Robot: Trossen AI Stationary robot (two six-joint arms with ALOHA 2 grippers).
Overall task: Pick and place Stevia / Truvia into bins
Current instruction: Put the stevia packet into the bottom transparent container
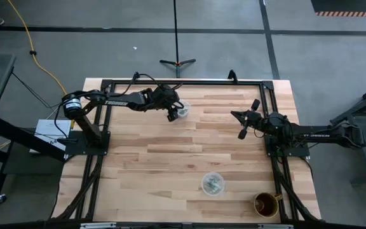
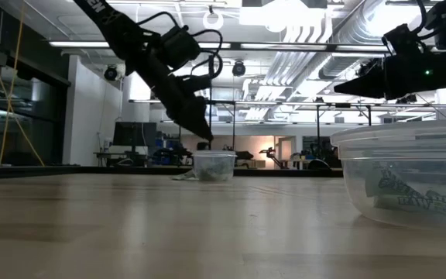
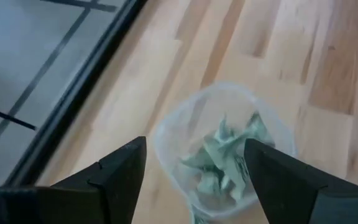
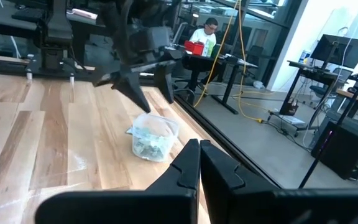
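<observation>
Two clear cups stand on the wooden table. The far cup [image 1: 182, 110] [image 3: 219, 149] holds several crumpled pale green sachets [image 3: 225, 158]. One more sachet [image 4: 131, 130] lies against its base. The near cup [image 1: 212, 184] [image 2: 409, 174] also holds sachets [image 2: 405, 194]. My left gripper [image 1: 172, 114] [image 3: 194, 146] is open and hovers just above the far cup, its fingers on either side of the rim without touching it. My right gripper [image 1: 236, 115] [image 4: 199, 144] is shut and empty, raised above the table to the right of the far cup.
A brown mug [image 1: 267, 205] stands near the table's near right corner. A black frame [image 1: 183, 81] runs along the table's far edge and sides. Bare wood lies between the two cups. Beyond the table, a person sits at a desk [image 4: 207, 34].
</observation>
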